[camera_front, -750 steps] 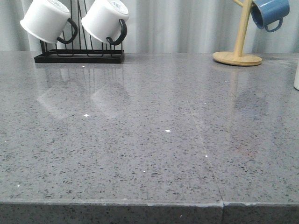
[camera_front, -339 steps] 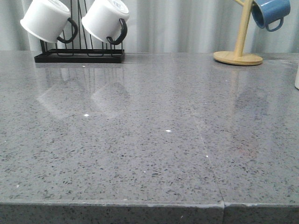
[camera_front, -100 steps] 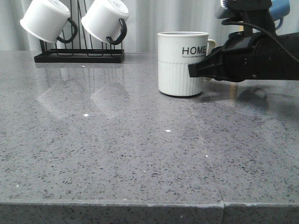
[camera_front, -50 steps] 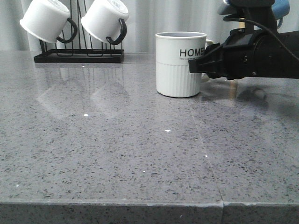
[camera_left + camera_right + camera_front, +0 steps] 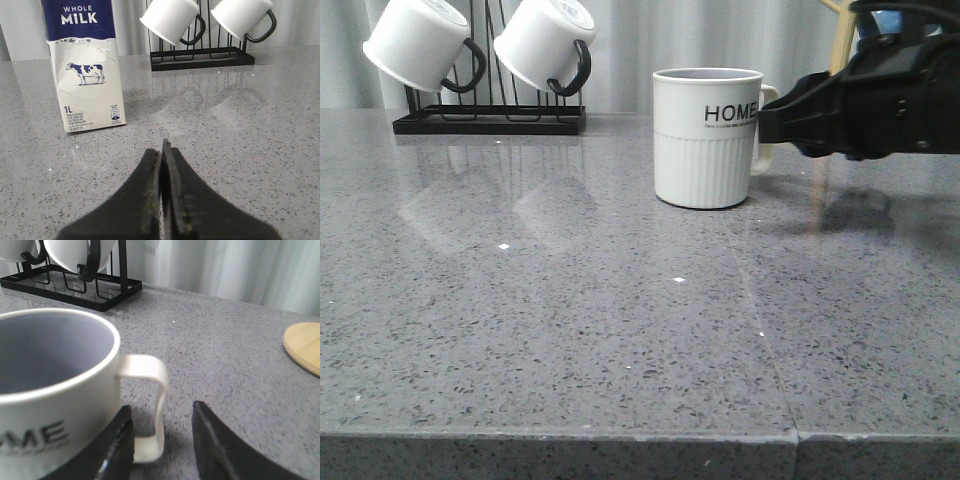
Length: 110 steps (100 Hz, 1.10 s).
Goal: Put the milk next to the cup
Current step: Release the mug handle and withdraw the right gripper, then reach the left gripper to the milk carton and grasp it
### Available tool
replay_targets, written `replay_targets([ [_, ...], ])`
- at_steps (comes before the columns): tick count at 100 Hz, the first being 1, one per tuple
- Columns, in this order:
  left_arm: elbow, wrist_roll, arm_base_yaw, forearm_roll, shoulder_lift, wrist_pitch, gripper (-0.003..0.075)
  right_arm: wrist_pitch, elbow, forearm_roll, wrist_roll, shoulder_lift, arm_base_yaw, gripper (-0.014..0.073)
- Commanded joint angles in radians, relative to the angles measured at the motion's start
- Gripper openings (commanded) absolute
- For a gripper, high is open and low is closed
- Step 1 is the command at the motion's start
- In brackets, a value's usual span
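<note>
Cup [image 5: 55, 405] handle between parted end effector [image 5: 162, 440]

The black left gripper [image 5: 162, 150] has its fingers pressed together. The black right gripper [image 5: 161, 430] has its fingers spread apart.

Low front camera faces across the table [image 5: 570, 330]; both wrist cameras share its mug rack [image 5: 202, 56].

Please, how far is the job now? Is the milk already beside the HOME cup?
Done: the cup stands on the table, right gripper open around its handle. In hand: nothing; the left gripper is shut and empty. Left: the milk stands apart, ungrasped, and must be placed beside the cup.
</note>
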Motion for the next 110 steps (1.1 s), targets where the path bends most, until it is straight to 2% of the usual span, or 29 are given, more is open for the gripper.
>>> replay_targets([
  [1,0.062,-0.009,-0.003,0.0,-0.029,-0.073,-0.002,-0.037,0.026,0.007,-0.005,-0.106,0.0,0.0248],
  [10,0.062,-0.009,-0.003,0.0,-0.029,-0.073,-0.002,0.068,0.059,0.007,-0.005,-0.201,0.0,0.0172],
  [26,0.062,-0.009,-0.003,0.0,-0.029,-0.073,-0.002,0.37,0.062,0.007,0.004,-0.396,0.0,0.0034],
  [43,0.062,-0.009,-0.003,0.0,-0.029,-0.073,-0.002,0.627,0.062,0.013,0.126,-0.606,0.0,-0.0054],
  [69,0.062,-0.009,-0.003,0.005,-0.029,-0.073,-0.002,0.92,0.062,0.014,0.165,-0.897,0.0,-0.0057],
  [83,0.062,0.0,-0.003,0.109,-0.029,-0.073,-0.002,1.059,0.062,0.014,0.165,-1.044,0.0,-0.0057],
  [110,0.062,0.0,-0.003,0.116,-0.029,-0.073,-0.002,1.197,0.062,0.014,0.165,-1.234,0.0,-0.0057],
])
